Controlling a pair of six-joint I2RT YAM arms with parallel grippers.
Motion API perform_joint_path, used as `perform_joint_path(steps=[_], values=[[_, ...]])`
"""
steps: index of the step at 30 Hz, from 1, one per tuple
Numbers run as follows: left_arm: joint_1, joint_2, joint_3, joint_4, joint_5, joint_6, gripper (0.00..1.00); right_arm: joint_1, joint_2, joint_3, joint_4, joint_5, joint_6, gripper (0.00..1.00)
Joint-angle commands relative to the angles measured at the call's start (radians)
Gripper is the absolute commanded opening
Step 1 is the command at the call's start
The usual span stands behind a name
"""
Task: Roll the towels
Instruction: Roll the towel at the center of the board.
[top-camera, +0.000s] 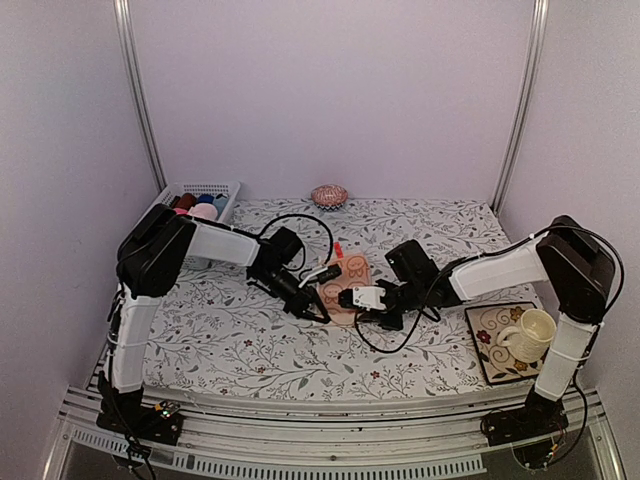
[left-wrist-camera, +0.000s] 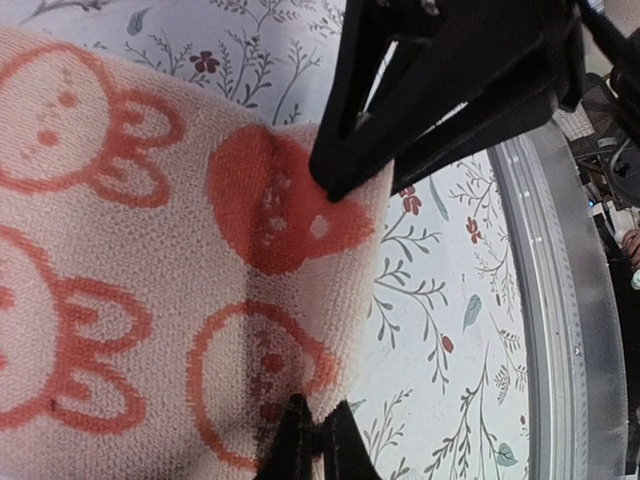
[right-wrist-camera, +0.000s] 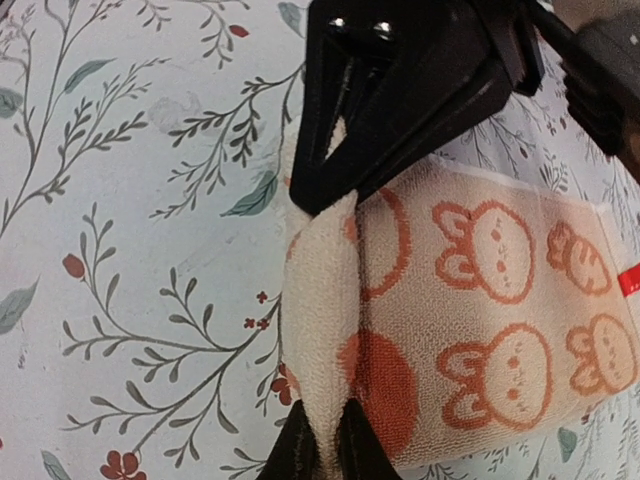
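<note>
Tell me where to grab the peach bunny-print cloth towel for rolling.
Pinch the bunched ridge along the edge of the peach bunny-print cloth towel, coming from above with jaws straddling it, as the right gripper does. The rest lies flat.

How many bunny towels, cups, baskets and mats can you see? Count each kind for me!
Bunny towel: 1
Cup: 1
Basket: 1
Mat: 1
Total: 4
</note>
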Motion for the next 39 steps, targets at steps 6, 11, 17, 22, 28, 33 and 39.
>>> perform_joint_path(steps=[6,11,17,22,28,33,39], values=[[0.019,-0.042,-0.009,0.019,-0.054,-0.005,0.22,0.003,0.038,0.098,-0.157,-0.029,0.066,0.02],[0.019,-0.145,-0.092,0.071,-0.113,-0.002,0.53,-0.021,0.046,0.143,-0.232,-0.069,0.131,0.02],[0.016,-0.295,-0.196,0.151,-0.194,-0.009,0.63,-0.059,0.07,0.19,-0.312,-0.115,0.224,0.02],[0.003,-0.399,-0.262,0.235,-0.243,0.005,0.65,-0.097,0.088,0.222,-0.355,-0.189,0.303,0.02],[-0.08,-0.399,-0.265,0.237,-0.364,0.086,0.65,-0.144,0.153,0.298,-0.398,-0.267,0.39,0.02],[-0.125,-0.394,-0.284,0.28,-0.421,0.101,0.64,-0.189,0.215,0.342,-0.435,-0.301,0.473,0.02],[-0.174,-0.405,-0.31,0.346,-0.499,0.142,0.61,-0.218,0.275,0.404,-0.484,-0.314,0.534,0.02]])
